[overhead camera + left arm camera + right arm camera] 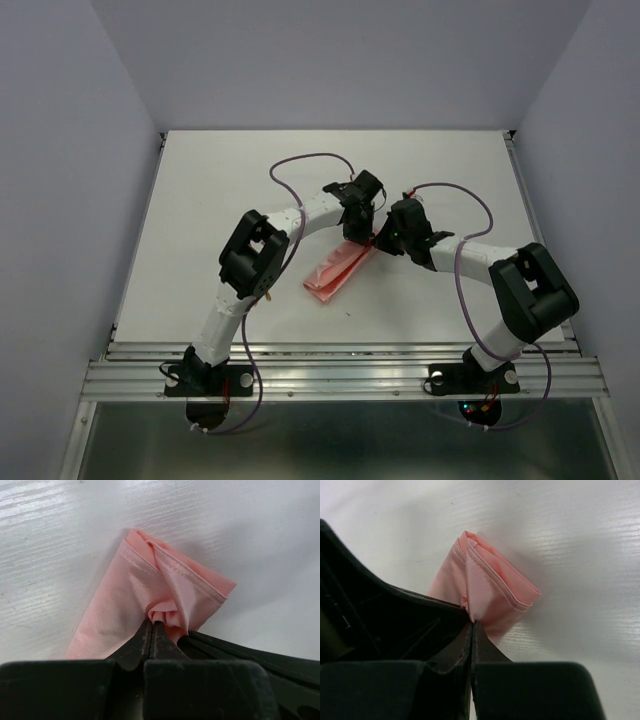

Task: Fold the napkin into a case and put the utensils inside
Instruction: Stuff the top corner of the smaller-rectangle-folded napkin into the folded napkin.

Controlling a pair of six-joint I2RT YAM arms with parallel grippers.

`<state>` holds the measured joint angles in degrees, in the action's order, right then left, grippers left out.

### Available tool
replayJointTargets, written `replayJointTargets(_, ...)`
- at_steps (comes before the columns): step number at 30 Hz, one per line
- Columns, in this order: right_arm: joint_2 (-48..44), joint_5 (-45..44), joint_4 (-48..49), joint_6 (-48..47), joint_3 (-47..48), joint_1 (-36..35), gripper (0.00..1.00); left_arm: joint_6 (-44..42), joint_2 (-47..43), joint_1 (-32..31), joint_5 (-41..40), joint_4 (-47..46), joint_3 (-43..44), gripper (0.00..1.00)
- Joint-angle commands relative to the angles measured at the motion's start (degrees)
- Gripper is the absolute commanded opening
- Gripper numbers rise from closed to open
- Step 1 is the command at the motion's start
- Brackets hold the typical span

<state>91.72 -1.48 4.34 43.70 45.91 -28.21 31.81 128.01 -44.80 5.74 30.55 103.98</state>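
The salmon-pink napkin (336, 274) lies folded as a narrow layered strip, running diagonally on the white table (200, 200). Both grippers meet at its far upper-right end. My left gripper (360, 236) (153, 623) is shut, with a bunched fold of the napkin (150, 580) pinched at its tips. My right gripper (382, 242) (472, 623) is shut on a raised edge of the napkin (495, 585) right beside it. The two grippers almost touch each other. The utensils are mostly hidden behind my left arm, with only a golden tip in view.
Purple cables loop above both arms (310, 160). Grey walls close in the table on three sides. The metal rail (340, 372) with the arm bases runs along the near edge.
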Motion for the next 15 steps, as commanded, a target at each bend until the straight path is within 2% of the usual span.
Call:
replayJointTargets(1, -2.86, 1.04, 1.81, -0.64, -1.17, -0.45, 0.01, 0.27, 0.49, -0.55, -0.02, -1.45, 2.19, 0.0)
replayJointTargets(12, -4.19, 1.04, 1.64, -1.08, -1.44, -0.45, 0.01, 0.44, 1.72, -0.55, -0.38, -1.63, 2.89, 0.0)
replayJointTargets(15, -3.39, 3.32, 2.08, -1.16, -1.44, -0.45, 0.01, 0.62, 1.63, -0.47, -0.29, -1.45, 3.68, 0.0)
